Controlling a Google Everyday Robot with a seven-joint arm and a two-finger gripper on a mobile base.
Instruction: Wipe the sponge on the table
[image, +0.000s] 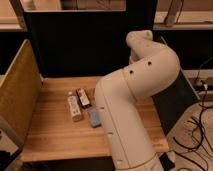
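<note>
The gripper is out of sight, because the end of the white arm (135, 95) is hidden up behind its own bend. The arm covers much of the right side of the table (50, 130). The bottom edge cuts off the arm's base. The words on the cream bottle (74, 108) and the dark red packet (83, 97) are too small to read.

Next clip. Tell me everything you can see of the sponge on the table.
The sponge is a small, flat, blue-grey rectangular pad that looks soft. It lies flat on the wooden table, near its middle. A cream-white bottle lies close beside it toward picture-left. The robot's white arm passes close by on picture-right. Nothing visibly grips or rests on it. The hand is out of view.
</note>
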